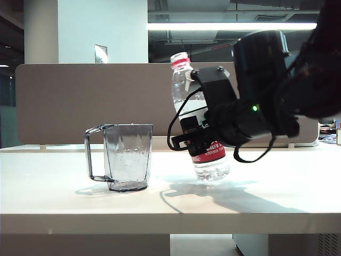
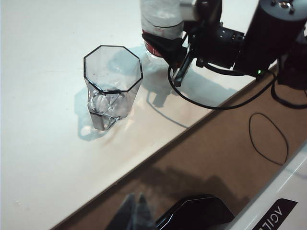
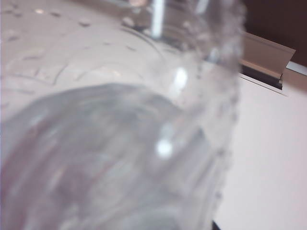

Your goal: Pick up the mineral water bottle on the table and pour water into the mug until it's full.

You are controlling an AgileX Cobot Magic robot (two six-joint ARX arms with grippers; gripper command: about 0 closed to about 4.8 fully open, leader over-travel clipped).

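- Right gripper [image 1: 205, 140]: clamped on the mineral water bottle [image 1: 187, 90] at label height, bottle tilted with neck toward 11 o'clock, base just clear of the table [image 1: 160, 197]
- Left gripper: not seen in the exterior view; shut on nothing
- Bottle: judged thin-walled, smooth, weighted by water; mid-body hold is best kept
- Mug [image 1: 128, 156]: upright at 9 o'clock of the bottle, apart, light

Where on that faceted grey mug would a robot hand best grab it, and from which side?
Probably the thin loop handle, approached from the exterior view's left. The mug stands upright with the handle jutting that way, while the right hand and its tilted mineral water bottle crowd the other side.
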